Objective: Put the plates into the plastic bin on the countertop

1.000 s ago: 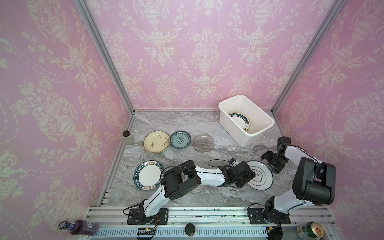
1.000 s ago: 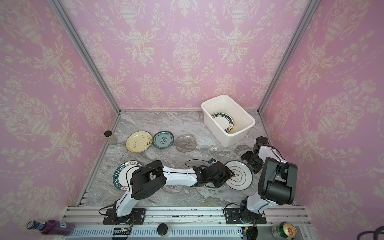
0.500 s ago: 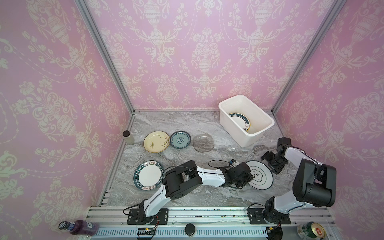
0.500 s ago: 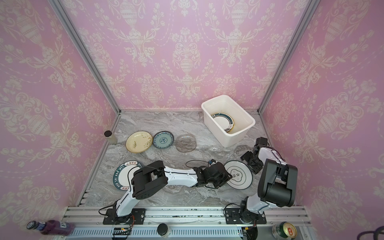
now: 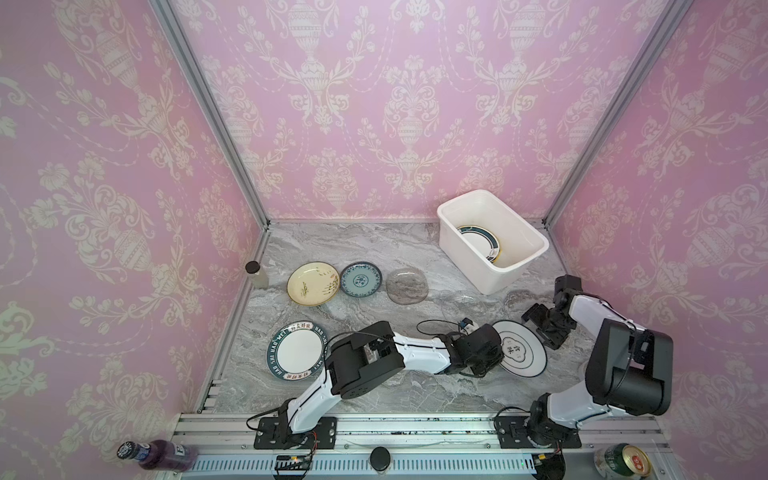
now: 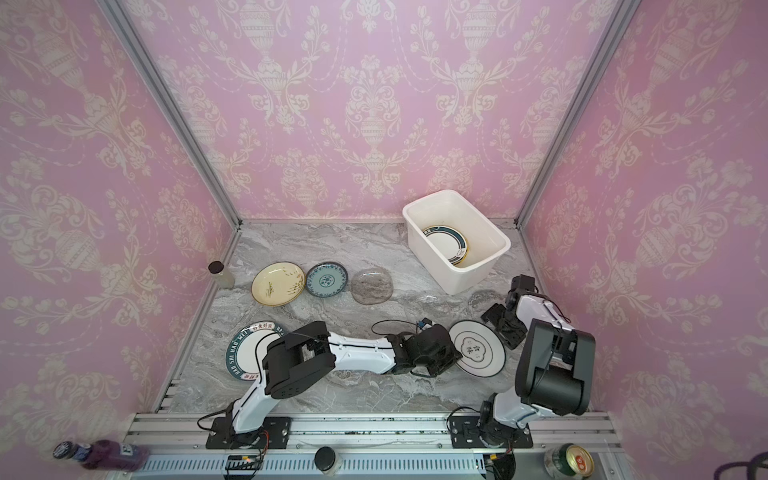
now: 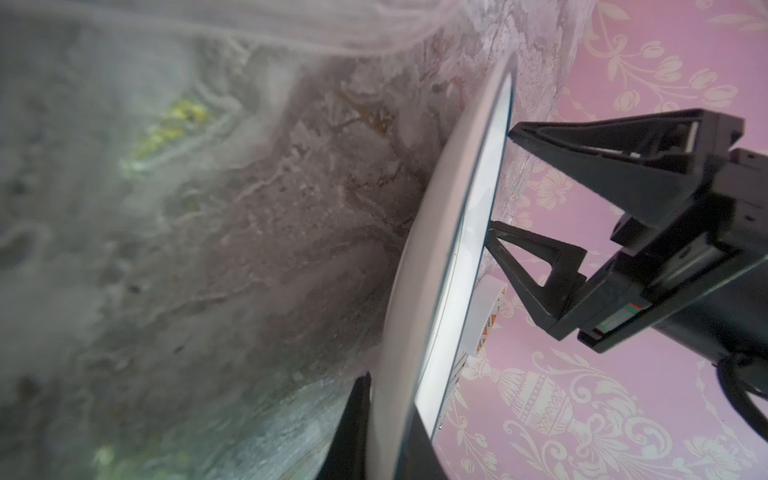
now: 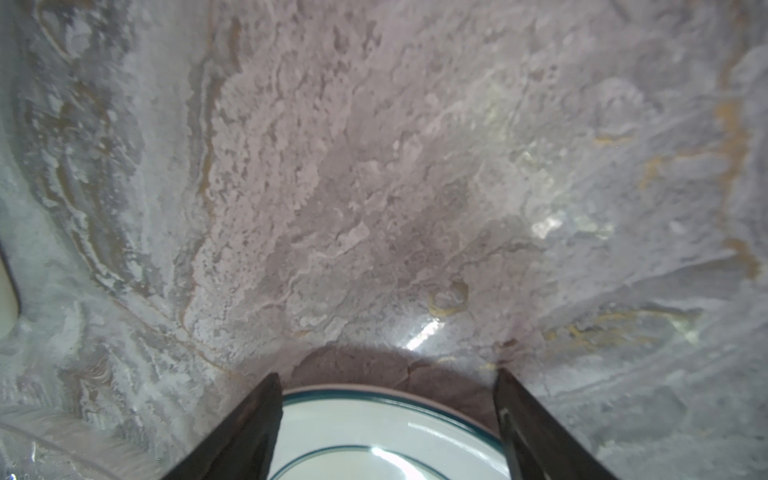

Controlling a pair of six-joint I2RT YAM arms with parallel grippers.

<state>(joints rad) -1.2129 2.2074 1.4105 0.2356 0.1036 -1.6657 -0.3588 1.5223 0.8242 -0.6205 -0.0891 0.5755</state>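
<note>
At the left of both top views, a lettered plate point(image 5: 296, 351) lies flat on the countertop point(image 5: 365, 241). A yellow plate point(image 5: 313, 283), a teal plate point(image 5: 360, 279) and a glass plate point(image 5: 407, 286) sit in a row behind it. Further right, the left gripper point(image 5: 500, 354) is clamped on the left rim of a white plate point(image 5: 521, 349). The left wrist view shows that rim pinched between its jaws. On the plate's opposite side, the right gripper point(image 5: 541, 328) has its jaws apart, straddling the rim. The bin point(image 5: 498, 279) sits behind and slightly to the left of this plate, nearer the right gripper. It holds at least one dark-rimmed plate point(image 5: 478, 241), which leans inside.
</note>
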